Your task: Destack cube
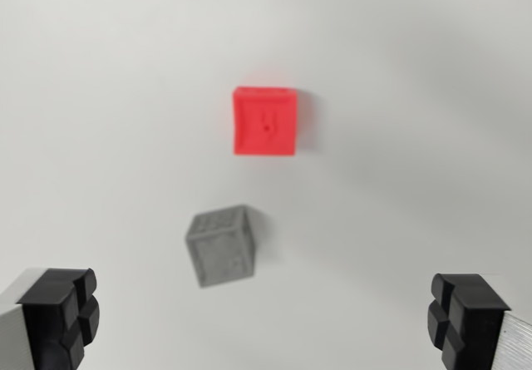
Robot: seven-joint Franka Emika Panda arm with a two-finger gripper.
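Observation:
In the wrist view a red cube rests on the white surface just above the picture's middle. A grey cube lies below it and slightly to the wrist view's left, turned at an angle. The two cubes are apart, not stacked. My gripper hangs above the surface with its black fingertips spread wide at the bottom corners. Nothing is between the fingers. The grey cube sits just above the line joining the fingertips.
A plain white surface fills the whole view, with faint shadows beside each cube.

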